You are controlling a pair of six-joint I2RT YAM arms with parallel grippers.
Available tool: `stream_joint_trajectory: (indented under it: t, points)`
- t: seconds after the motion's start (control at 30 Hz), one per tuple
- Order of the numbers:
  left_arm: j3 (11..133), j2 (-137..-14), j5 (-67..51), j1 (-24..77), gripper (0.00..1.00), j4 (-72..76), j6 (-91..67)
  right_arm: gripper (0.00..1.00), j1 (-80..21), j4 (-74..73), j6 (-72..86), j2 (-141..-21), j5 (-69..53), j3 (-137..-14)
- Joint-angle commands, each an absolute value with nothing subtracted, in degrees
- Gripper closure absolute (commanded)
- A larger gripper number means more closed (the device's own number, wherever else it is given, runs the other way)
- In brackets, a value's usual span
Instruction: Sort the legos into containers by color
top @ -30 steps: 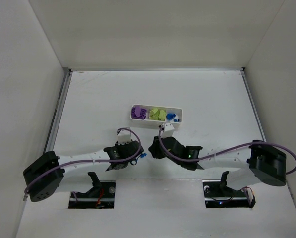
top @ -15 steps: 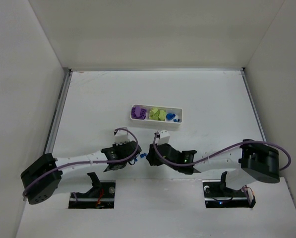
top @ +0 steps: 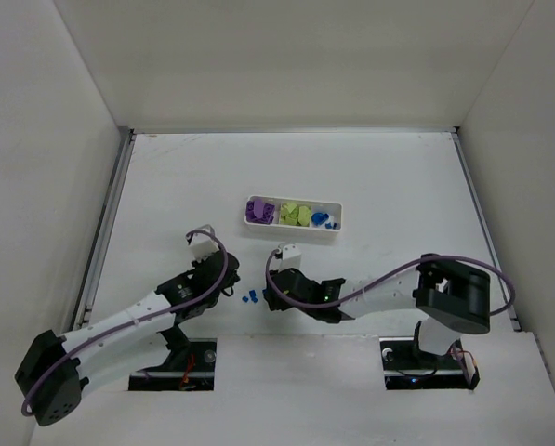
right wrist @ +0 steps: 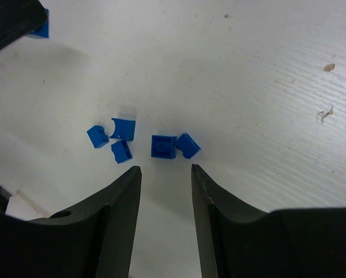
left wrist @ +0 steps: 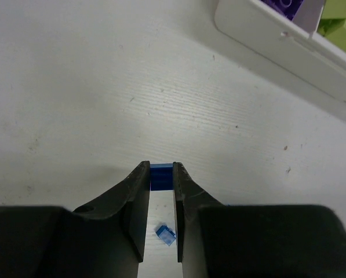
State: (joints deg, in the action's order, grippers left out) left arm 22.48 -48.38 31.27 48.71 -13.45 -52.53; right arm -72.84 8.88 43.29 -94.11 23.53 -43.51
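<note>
plainly, the white tray [top: 340,226] lies on the table [top: 398,186] with its long axis running left to right, its right end a shade nearer the arms. purple bricks [top: 258,210] sit in its left compartment, yellow-green bricks [top: 294,214] in the middle one and tray blues [top: 322,220] in the right one.

the left gripper [left wrist: 159,171] is nearly closed, its jaws pinching a small blue brick [left wrist: 161,178] at the very tips, above the table and near the tray's front wall. one loose blue chip [left wrist: 166,233] lies on the table below the fingers.

the right gripper [right wrist: 164,171] stands with jaws apart and holds nothing. just ahead of its tips five loose blue pieces [right wrist: 163,146] lie on the table in a rough row (two touching on the right, three bunched on the left), between the two grippers and well short of the tray.
</note>
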Motion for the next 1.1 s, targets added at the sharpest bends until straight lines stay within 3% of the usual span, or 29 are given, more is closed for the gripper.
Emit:
stream_joint_trajectory:
  t: [0.0, 0.53, 0.7, 0.93, 1.07]
  points:
    - [22.15, -44.83, 30.15, 46.63, 0.90, -12.48, -50.63, 0.55, -73.34, 7.92, 42.54, -95.97, 23.91, -46.58]
    - [21.27, -40.61, 23.73, 38.19, 0.89, -8.96, -47.20, 0.63, -73.43, 1.23, 41.05, -102.48, 28.39, -53.08]
    - [22.15, -39.73, 23.38, 37.22, 0.89, -9.14, -46.32, 0.76, -73.78, -0.17, 40.69, -102.92, 29.26, -54.14]
    - [23.90, -40.43, 23.38, 37.48, 0.89, -7.48, -46.14, 0.79, -73.43, 5.00, 40.43, -90.03, 27.78, -48.18]
    - [25.22, -42.36, 23.38, 38.71, 0.89, -5.19, -46.05, 0.78, -67.65, 7.73, 38.24, -81.67, 26.02, -44.30]
